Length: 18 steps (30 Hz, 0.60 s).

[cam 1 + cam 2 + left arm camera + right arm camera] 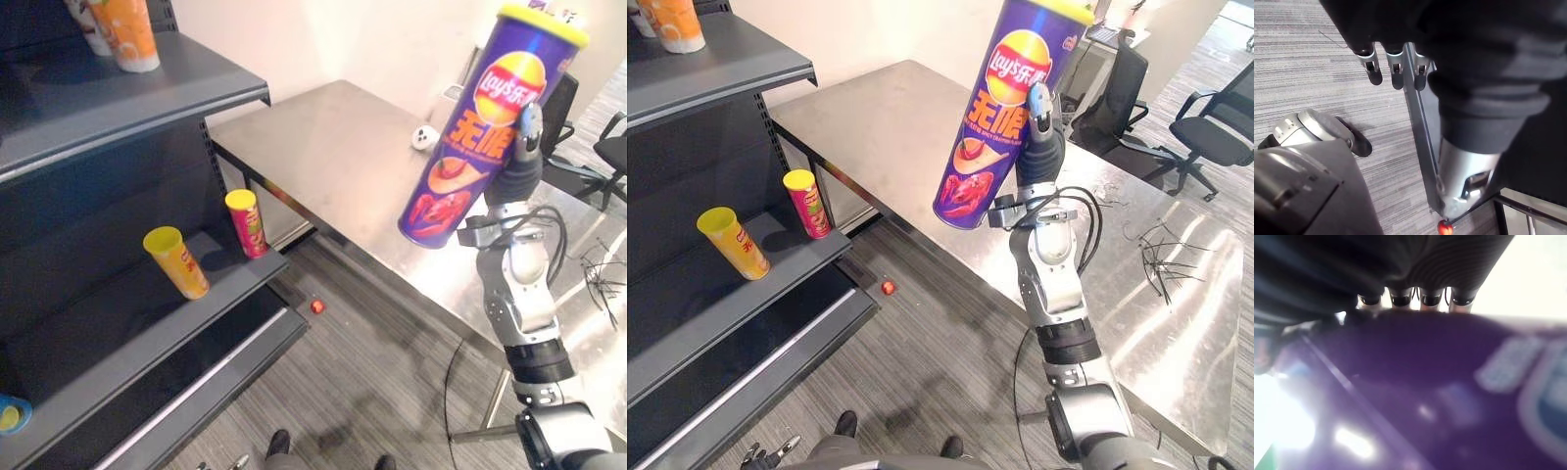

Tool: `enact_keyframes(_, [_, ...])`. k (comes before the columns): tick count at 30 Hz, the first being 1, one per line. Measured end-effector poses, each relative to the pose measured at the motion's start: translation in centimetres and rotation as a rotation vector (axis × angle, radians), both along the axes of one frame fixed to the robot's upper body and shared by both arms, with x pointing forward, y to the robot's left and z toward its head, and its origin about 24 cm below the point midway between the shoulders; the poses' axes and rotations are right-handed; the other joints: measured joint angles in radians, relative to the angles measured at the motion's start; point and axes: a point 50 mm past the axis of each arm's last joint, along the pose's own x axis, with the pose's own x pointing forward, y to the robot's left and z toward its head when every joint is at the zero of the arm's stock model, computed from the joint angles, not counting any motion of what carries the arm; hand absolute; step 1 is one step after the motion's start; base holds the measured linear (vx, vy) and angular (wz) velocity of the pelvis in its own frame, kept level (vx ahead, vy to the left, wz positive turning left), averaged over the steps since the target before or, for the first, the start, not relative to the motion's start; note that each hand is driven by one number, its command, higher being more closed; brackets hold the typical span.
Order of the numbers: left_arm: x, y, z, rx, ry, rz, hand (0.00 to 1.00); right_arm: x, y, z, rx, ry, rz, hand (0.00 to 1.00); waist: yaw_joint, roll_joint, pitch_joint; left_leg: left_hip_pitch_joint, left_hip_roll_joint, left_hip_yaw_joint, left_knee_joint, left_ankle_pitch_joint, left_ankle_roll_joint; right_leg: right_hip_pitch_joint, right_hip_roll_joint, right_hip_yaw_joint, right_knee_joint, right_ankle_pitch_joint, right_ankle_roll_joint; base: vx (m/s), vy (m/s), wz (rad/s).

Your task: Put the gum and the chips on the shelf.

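Left eye view: R hand up high, dark cover facing cam, gripping a purple chips can.
Landmark: steel table; all places given vs. it.
Chips can: in the air over the table's near edge, off the surface, tilted, yellow lid end up and away, base end toward the shelf.
R hand state: fingers curled across the can's purple side in R wrist view, can body pressed close under them; 1 fingertip shows past the can's edge in R eye view. Firm hold, nothing else in it.
L hand: low, off the table's L end, over grey striped floor. Fingers straight and side by side, tips pointing at the floor, holding nothing.
Shelf: dark unit just beside the table's L end, boards stepped.
Yellow can: on the mid board, farther from the table than the red can, upright.
Red can: same board, at the end nearest the table, yellow lid, about upright. The 2 cans stand apart.
Orange cup: top board, higher than the tabletop.
Red ball: small, on the floor below the table's L corner, near the shelf foot.
White item: small, on the table toward its far side; can't tell what it is.
Office chairs: beyond the table's far R side.
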Motion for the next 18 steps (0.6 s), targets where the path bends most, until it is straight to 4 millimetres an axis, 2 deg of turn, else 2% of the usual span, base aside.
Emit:
enact_keyframes(6, [-1.0,-0.3,-0.4,-0.019,0.053,0.009,0.0,-1.2,0.2,-1.7,-0.044,0.029,0.061,1.0,-0.033,0.008,-0.021,0.013,0.001,0.015,0.0,-0.008,-0.002,0.01,0.002,0.009,-0.016,0.003,0.003,0.02,0.0,-0.06])
enact_keyframes(13, [-1.3,-0.3,-0.5,-0.02,0.065,0.011,0.0,-1.8,0.2,-4.2,-0.055,0.113,0.129,1.0,-0.044,0.032,-0.051,0.036,0.002,0.043,0.0,-0.024,-0.001,0.019,0.003,0.034,-0.019,0.003,0.004,0.02,0.005,-0.12])
enact_keyframes(16, [-1.3,-0.4,-0.5,-0.023,0.075,0.015,0.0,-1.9,0.4,-5.0,-0.055,0.15,0.15,1.0,-0.042,0.038,-0.048,0.029,0.001,0.027,0.026,-0.036,-0.001,0.029,0.002,0.026,-0.008,0.0,-0.001,0.02,-0.001,0.11])
enact_keyframes(18, [-1.4,-0.7,-0.7,-0.023,0.093,0.025,0.0,-1.9,0.9,-5.3,-0.057,0.168,0.183,1.0,-0.043,0.052,-0.042,-0.011,-0.002,-0.008,0.092,-0.059,-0.002,0.028,0.001,-0.008,0.025,-0.019,-0.007,-0.01,-0.012,0.4])
